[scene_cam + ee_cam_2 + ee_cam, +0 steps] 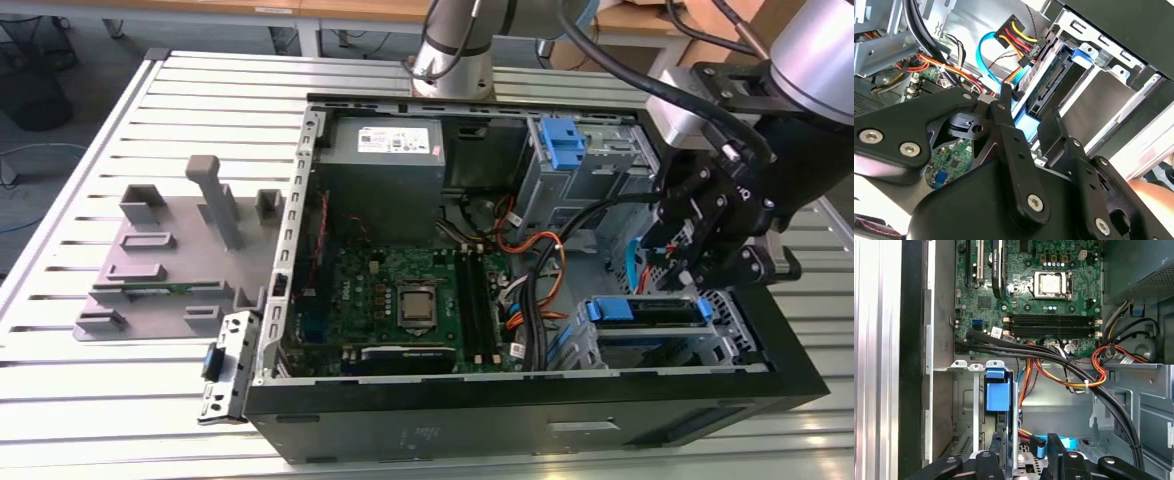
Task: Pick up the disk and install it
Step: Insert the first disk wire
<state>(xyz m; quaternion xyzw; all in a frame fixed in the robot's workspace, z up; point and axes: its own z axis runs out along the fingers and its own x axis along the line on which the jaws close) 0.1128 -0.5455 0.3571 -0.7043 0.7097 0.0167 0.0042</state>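
We judged the black jaws, part open above the blue-framed silver disk, risked snagging the orange cables.

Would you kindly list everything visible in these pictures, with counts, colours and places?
computer case: one, black, open on the slatted table.
slatted table: one, silver, under everything.
motherboard: one, green, case floor.
power supply: one, grey, case's far corner.
disk: one, blue-bracketed, in the near drive cage at the exterior view's right.
blue latch: one, far drive bay.
grey fixture: one, on the table at the exterior view's left.
cables: several, black, orange, red.
tool: one, black, above the disk.
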